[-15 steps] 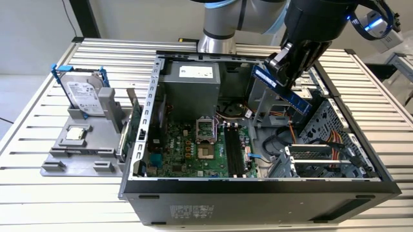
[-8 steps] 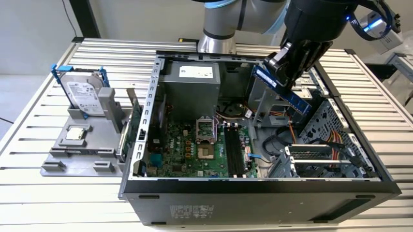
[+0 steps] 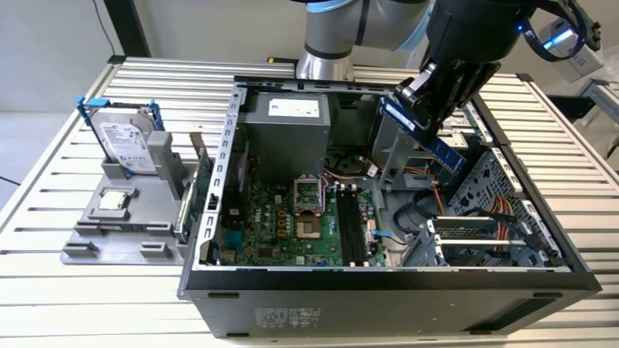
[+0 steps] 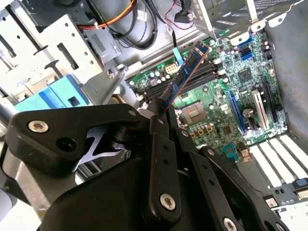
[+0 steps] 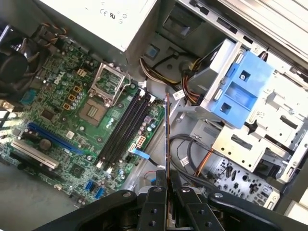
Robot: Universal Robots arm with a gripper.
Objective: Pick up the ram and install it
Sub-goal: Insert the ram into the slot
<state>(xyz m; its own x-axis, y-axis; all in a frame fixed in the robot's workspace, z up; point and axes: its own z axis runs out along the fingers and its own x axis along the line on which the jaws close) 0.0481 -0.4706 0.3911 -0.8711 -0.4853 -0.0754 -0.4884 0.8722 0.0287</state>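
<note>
Open-sided black and grey metal computer case (image 3: pixel 387 283) lies on the slatted metal table (image 3: pixel 97 304), green motherboard (image 3: pixel 280 225) and its black memory slots (image 3: pixel 353 228) exposed inside. Black gripper (image 3: pixel 418 96) hangs over the case, jaws pinching the long blue ram stick (image 3: pixel 433 141). The stick is tilted above the board, clear of the slots.
</note>
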